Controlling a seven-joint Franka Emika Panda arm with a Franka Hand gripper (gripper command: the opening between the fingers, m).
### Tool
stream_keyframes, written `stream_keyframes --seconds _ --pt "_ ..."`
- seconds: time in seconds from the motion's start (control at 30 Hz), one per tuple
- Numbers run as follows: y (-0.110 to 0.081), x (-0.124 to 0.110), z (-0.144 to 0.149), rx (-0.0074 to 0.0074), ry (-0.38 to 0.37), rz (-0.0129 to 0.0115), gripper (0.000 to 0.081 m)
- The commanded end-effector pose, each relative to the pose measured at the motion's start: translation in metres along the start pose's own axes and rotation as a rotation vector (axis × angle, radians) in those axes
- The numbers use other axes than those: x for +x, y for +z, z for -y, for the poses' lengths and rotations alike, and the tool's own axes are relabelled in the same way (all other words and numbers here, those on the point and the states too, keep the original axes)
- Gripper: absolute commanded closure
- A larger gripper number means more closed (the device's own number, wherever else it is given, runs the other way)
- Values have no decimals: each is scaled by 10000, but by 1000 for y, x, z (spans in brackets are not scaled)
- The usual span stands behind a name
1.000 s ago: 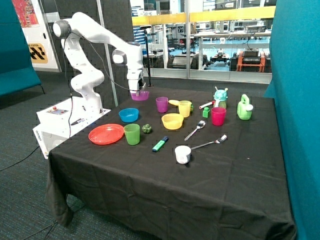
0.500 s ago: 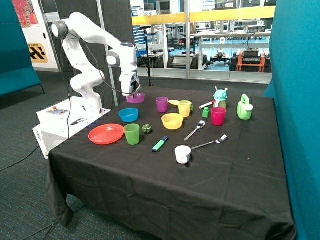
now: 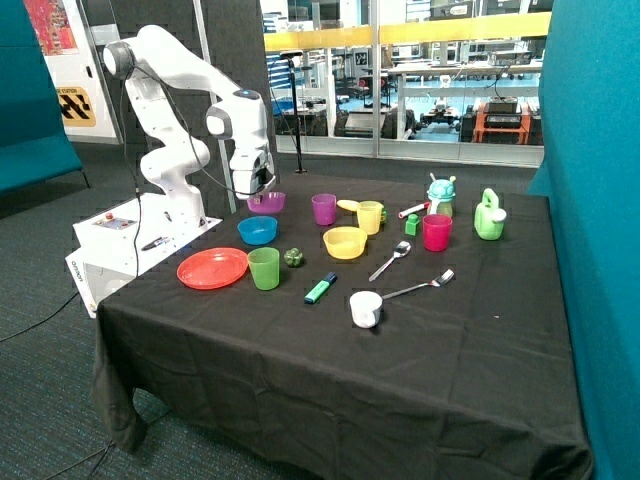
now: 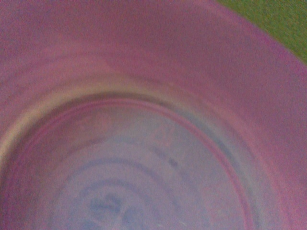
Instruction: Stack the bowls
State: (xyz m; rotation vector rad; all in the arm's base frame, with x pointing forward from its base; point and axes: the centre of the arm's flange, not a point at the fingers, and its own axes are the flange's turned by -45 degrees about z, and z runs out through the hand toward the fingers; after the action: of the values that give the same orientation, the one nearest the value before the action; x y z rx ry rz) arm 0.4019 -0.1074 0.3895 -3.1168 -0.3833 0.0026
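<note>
Moved: we see the gripper (image 3: 258, 190) and the purple bowl (image 3: 266, 203) it carries shifted from over the far table edge toward the blue bowl (image 3: 257, 230), and lower than one second ago.
Gripper: pinching the purple bowl by its rim; we take this from the bowl hanging in the air under it. Fingers themselves not clear to us.
Purple bowl: held upright, just above the blue bowl at its 12 o'clock, not touching it as far as we can tell. Wrist view is filled by the purple bowl's inside (image 4: 144, 120), with blue showing through its floor.
Blue bowl: on the black tablecloth (image 3: 400, 380), at 1 o'clock from the red-orange plate (image 3: 212, 268), nothing inside it.
Yellow bowl: yellow bowl (image 3: 345, 242) sits alone mid-table, at 3 o'clock from the blue bowl, well apart.
Stack: we count no bowl stacked so far.
Green cup: green cup (image 3: 264, 268) just beside the plate at its 3 o'clock.
Purple cup: purple cup (image 3: 324, 209) at 11 o'clock from the yellow bowl.
Yellow cup: yellow cup (image 3: 370, 217) at 1 o'clock from the yellow bowl.
Pink cup: pink cup (image 3: 436, 232) near the far right side.
White cup: white cup (image 3: 366, 309) lying near the front, with a spoon and a fork at its 12 to 2 o'clock.
Marker: green marker (image 3: 320, 288) at 7 o'clock from the yellow bowl.
</note>
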Motion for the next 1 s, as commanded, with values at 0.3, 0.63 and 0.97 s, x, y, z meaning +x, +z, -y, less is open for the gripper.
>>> stream_keyframes --seconds 0.3,0.63,0.97 --pt "14 -25 -25 -15 496 -15 808" --pt "20 -34 -28 -15 474 -15 808" --pt "30 -37 -36 -15 442 -15 808"
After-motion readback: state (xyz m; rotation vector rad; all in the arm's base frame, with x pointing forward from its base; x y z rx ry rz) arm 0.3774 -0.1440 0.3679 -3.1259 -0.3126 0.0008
